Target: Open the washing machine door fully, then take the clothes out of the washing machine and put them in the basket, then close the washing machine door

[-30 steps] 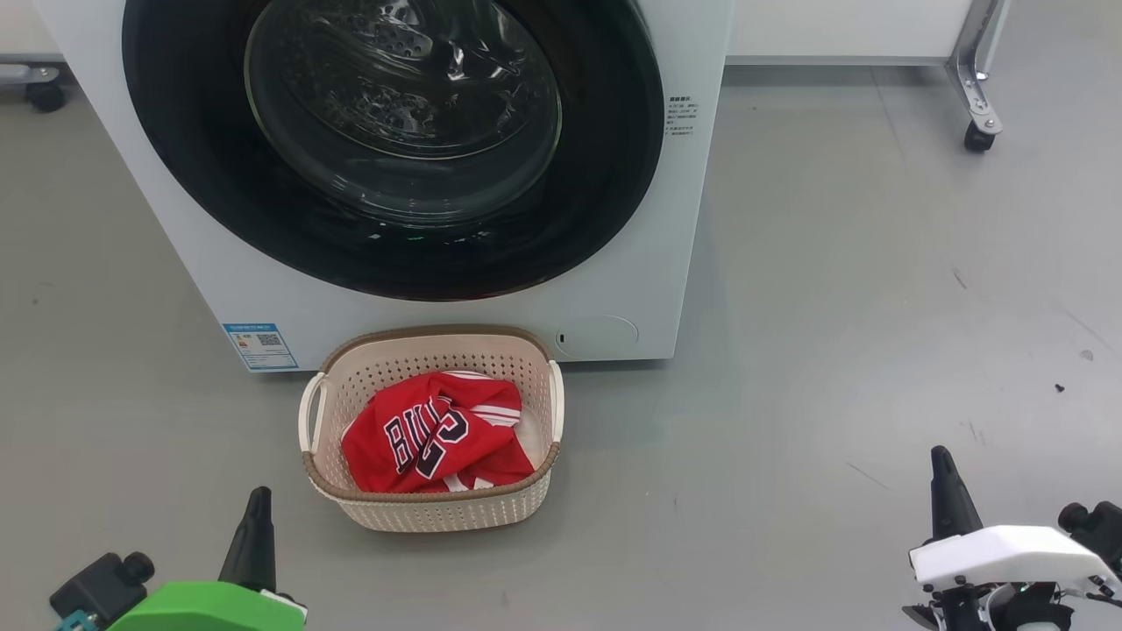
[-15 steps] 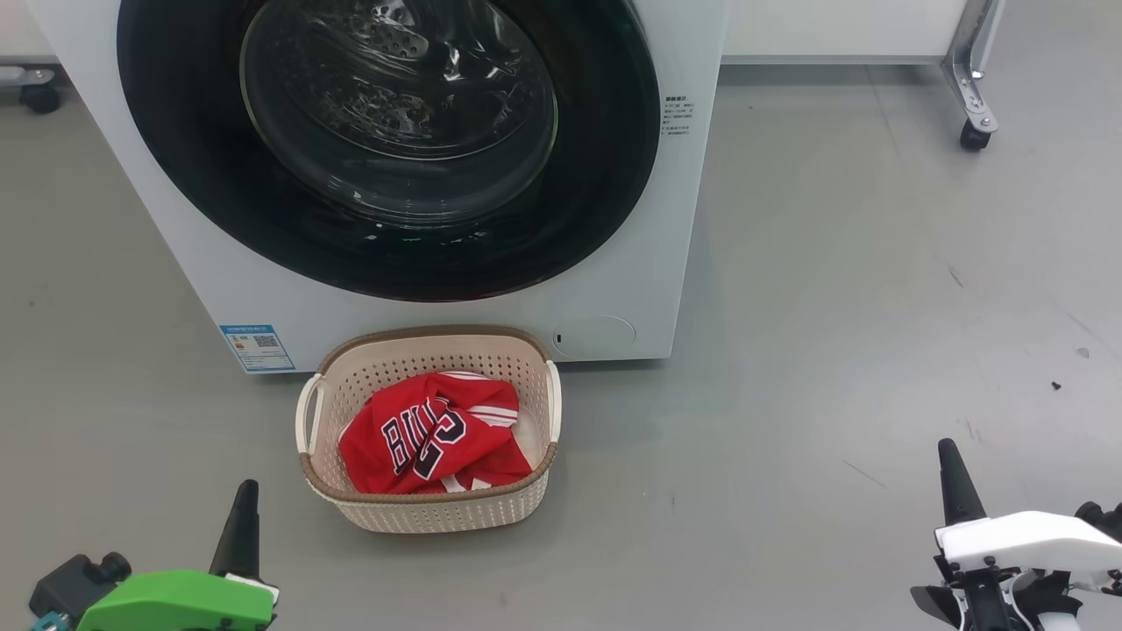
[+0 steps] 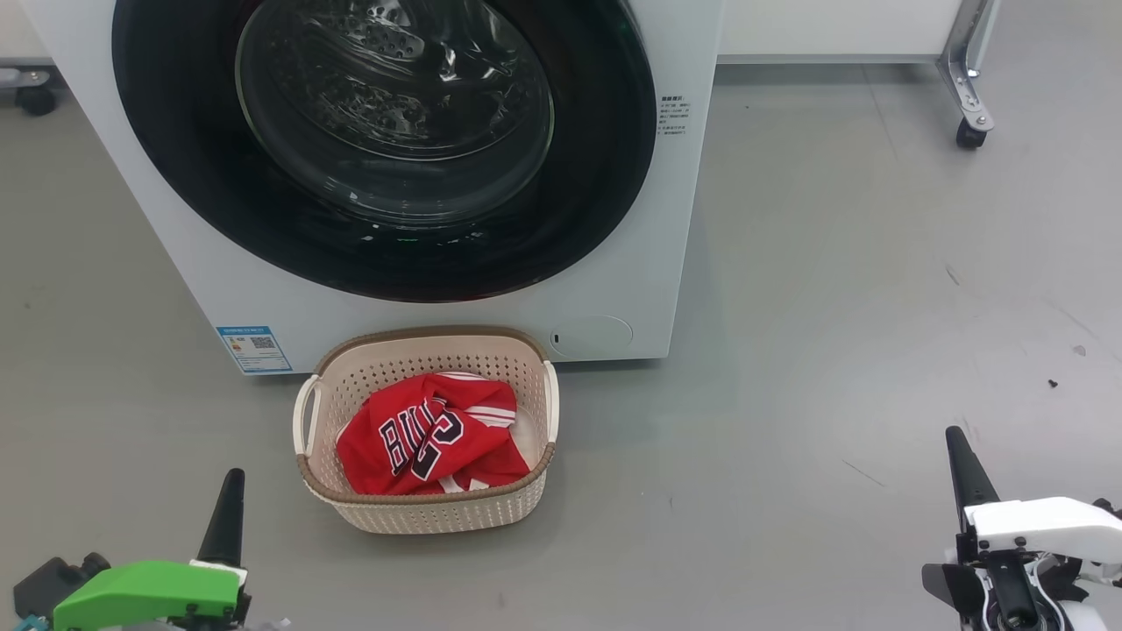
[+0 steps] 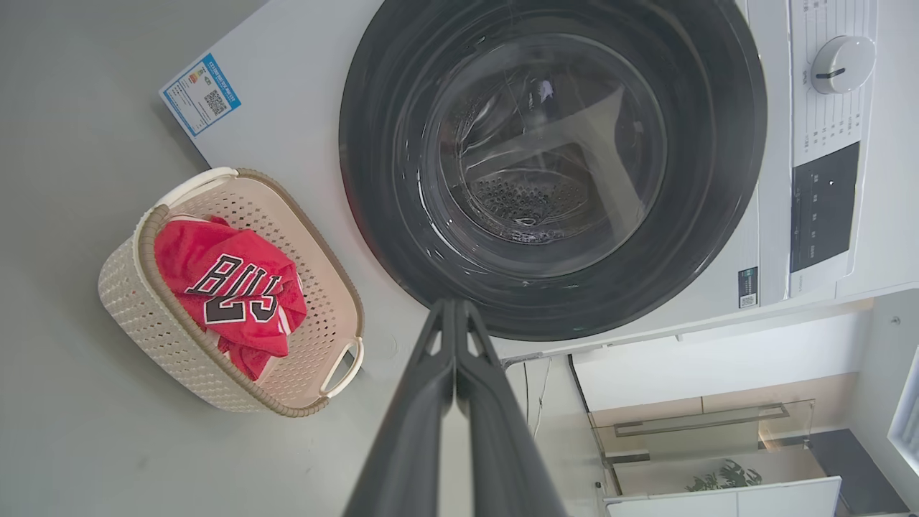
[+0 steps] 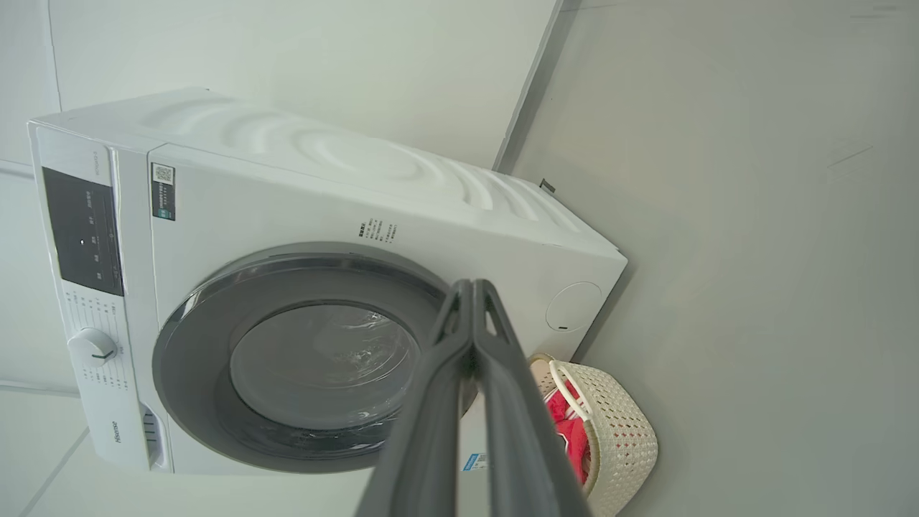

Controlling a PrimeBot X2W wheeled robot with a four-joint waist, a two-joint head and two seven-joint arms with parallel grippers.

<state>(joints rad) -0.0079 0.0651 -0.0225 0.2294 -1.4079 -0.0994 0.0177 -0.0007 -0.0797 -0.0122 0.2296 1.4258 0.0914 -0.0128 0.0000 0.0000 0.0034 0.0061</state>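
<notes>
Bright even light; soft shadows; glare on washing machine door (image 3: 386, 140); wrist views warped

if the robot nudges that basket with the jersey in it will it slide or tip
The basket probably slides rather than tips: it sits low and wide on the smooth grey floor. It is likely light, being perforated plastic holding a crumpled red jersey. The jersey looks floppy, so it would sag if lifted.

A grey floor (image 3: 833, 263) lies scuffed on the right, with a small dark speck (image 3: 1052, 383). A metal leg (image 3: 964, 53) on a black caster (image 3: 966, 136) stands far right; another black wheel (image 3: 33, 98) sits far left
</notes>
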